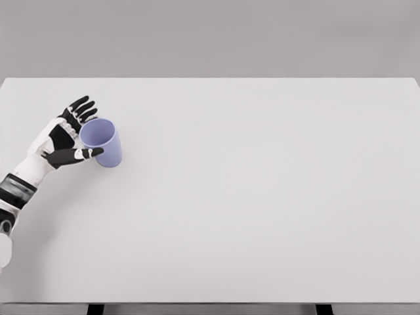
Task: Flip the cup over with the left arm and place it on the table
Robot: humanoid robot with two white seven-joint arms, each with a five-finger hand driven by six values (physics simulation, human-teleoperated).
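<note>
Nearest you, your left hand (65, 141) reaches in from the lower left over the white table (262, 197), fingers spread apart, gripping nothing. The cup (103, 142) is pale lavender-blue, plain, its open mouth tilted toward the palm. It sits between the thumb (77, 155), which crosses just below its rim, and the fingertips (84, 108) fanned out beyond its far edge.

Left arm enters from the lower-left corner, forearm angled up and to the right. Left hand (65, 138) sits at the far left, palm facing right, fingers (80, 108) spread and pointing far-right, thumb extended rightward along the near side. Right arm not visible.
</note>
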